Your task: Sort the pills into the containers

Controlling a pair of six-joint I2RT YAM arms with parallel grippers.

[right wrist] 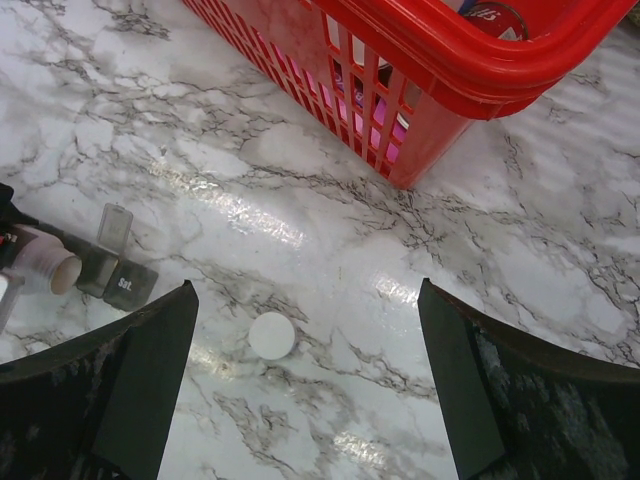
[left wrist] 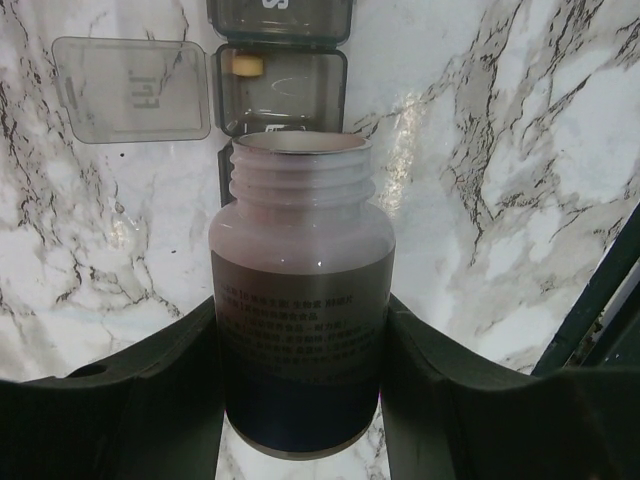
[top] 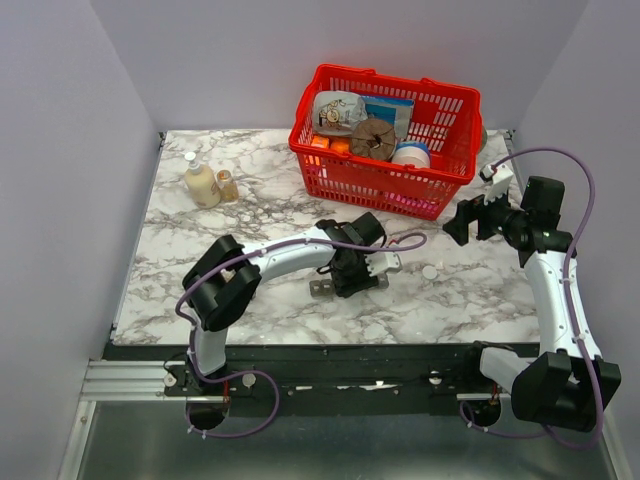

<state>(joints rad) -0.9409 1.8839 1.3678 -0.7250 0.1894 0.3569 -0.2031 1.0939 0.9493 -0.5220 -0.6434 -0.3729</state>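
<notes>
The left gripper pinches an uncapped pill bottle by its lower body. The bottle's mouth is tipped toward the dark grey pill organizer on the marble table, where one open compartment already has a yellowish pill. The tilt probably should grow slowly, with the mouth centred over one open cell, so that the pills do not roll onto the table. The right gripper hangs spread and empty above the white cap.
</notes>
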